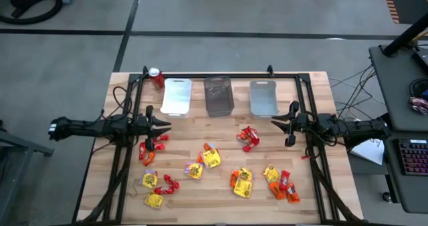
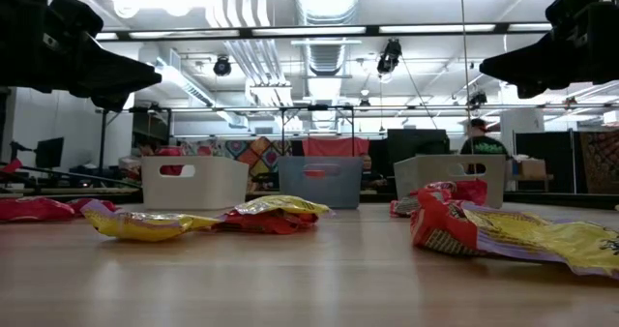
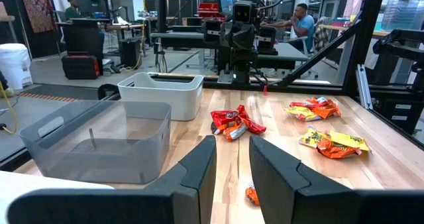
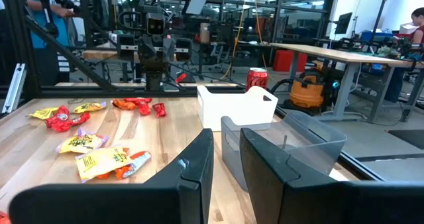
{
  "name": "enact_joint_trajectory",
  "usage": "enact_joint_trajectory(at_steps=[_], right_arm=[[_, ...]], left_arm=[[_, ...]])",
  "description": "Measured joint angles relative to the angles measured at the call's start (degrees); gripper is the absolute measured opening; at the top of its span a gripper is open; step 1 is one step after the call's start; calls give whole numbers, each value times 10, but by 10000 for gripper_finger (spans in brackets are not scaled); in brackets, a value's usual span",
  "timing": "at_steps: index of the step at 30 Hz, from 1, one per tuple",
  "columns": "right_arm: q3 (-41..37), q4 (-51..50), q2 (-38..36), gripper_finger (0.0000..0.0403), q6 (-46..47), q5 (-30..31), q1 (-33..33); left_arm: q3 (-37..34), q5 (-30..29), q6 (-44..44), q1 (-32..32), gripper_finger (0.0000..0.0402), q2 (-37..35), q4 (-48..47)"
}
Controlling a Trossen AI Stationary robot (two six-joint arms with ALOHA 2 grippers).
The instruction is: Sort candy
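The left gripper (image 1: 162,127) hovers empty, fingers slightly parted, above the left candy (image 1: 148,150), likely ready to pick. Three bins (image 1: 219,96) wait behind the scattered packets. The right gripper (image 1: 280,124) hovers likewise, empty, slightly parted.

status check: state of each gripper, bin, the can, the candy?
left gripper: open, holding nothing, above the table's left side
right gripper: open, holding nothing, above the right side
white bin: upright, empty
clear bin: upright, empty
grey bin: upright, empty
soda can: upright
candy: scattered, unsorted
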Motion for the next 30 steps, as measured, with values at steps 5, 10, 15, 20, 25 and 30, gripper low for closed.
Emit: enact_joint_trajectory(at_steps=[5, 10, 15, 20, 25, 30], right_arm=[[0, 0, 0, 68, 0, 0, 0], [0, 0, 0, 68, 0, 0, 0], [0, 0, 0, 68, 0, 0, 0], [0, 0, 0, 68, 0, 0, 0], [0, 0, 0, 68, 0, 0, 0], [0, 0, 0, 68, 0, 0, 0]], left_arm=[[0, 0, 0, 0, 76, 0, 0], [0, 0, 0, 0, 76, 0, 0], [0, 0, 0, 0, 76, 0, 0], [0, 0, 0, 0, 76, 0, 0], [0, 0, 0, 0, 76, 0, 0], [0, 12, -98, -2, 76, 0, 62]])
